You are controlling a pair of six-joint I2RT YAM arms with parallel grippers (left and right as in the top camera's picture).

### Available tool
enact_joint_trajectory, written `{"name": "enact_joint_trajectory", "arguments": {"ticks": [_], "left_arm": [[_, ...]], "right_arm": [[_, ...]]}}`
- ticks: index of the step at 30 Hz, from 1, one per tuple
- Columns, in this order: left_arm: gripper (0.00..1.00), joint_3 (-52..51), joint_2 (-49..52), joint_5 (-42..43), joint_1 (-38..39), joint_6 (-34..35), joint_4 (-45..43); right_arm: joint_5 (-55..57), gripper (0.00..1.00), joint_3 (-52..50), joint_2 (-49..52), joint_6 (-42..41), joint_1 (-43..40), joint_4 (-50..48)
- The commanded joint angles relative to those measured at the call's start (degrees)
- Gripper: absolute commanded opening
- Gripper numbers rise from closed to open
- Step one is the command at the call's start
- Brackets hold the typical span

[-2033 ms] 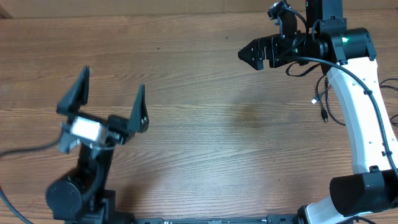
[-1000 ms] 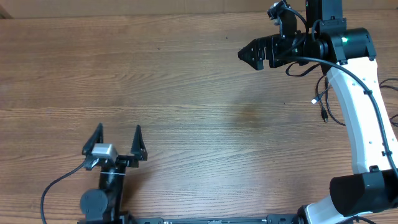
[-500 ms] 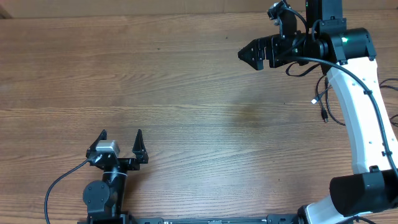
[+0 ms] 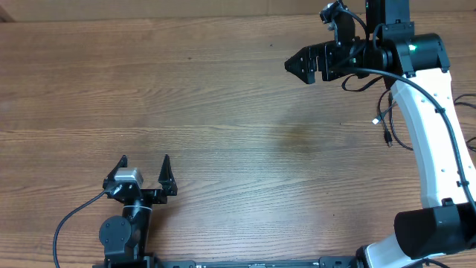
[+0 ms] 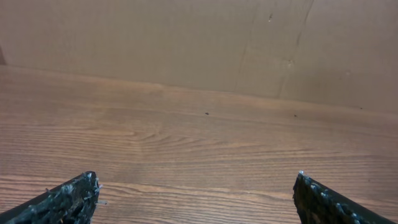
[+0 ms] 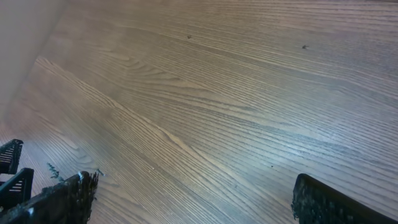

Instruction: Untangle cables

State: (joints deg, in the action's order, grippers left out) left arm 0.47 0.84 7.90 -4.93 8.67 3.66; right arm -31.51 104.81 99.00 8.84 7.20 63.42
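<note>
Two sets of fingers stand wide open and hold nothing, so we judge the step in hand to be the first reach for the cables (image 4: 387,132). These lie at the far right of the worktop (image 4: 238,134), just beside the white link of the right arm (image 4: 431,126) and partly hidden under it. We can make out a thin black cord and a silvery plug end (image 4: 375,120), but not how the cords cross.

To do this well, we would bring the right fingers (image 4: 297,65) round to the loose plug ends first. There we would pinch one cord close to its plug and draw it out into the bare middle, where both wrist cameras can see it. Only then should the second arm pin the rest, with slow pulls kept low.

As for pose, the right arm reaches up and bends left, so its fingers point away from the cables, well apart from them. The left arm (image 4: 119,234) sits folded near its base at the lower left. The left fingers (image 4: 166,177) point across the bare worktop, farthest from the work.
</note>
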Motion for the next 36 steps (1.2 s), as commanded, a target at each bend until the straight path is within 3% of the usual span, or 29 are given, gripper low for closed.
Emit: {"name": "enact_joint_trajectory", "arguments": {"ticks": [1,22,28,36], "left_arm": [[1.0,-0.2,-0.6,-0.6,-0.3,-0.1,0.2],[1.0,-0.2,-0.6,-0.6,-0.3,-0.1,0.2],[1.0,-0.2,-0.6,-0.6,-0.3,-0.1,0.2],[1.0,-0.2,-0.6,-0.6,-0.3,-0.1,0.2]], "right_arm": [[0.0,1.0,0.2,0.1,0.3,-0.1,-0.3],[5.1,1.0,0.2,-1.1,0.3,-0.2,0.2],[12.4,1.0,0.1,-5.3,0.3,-0.2,1.5],[13.0,1.0,-11.7,-16.9,0.2,-0.2,-11.2]]}}
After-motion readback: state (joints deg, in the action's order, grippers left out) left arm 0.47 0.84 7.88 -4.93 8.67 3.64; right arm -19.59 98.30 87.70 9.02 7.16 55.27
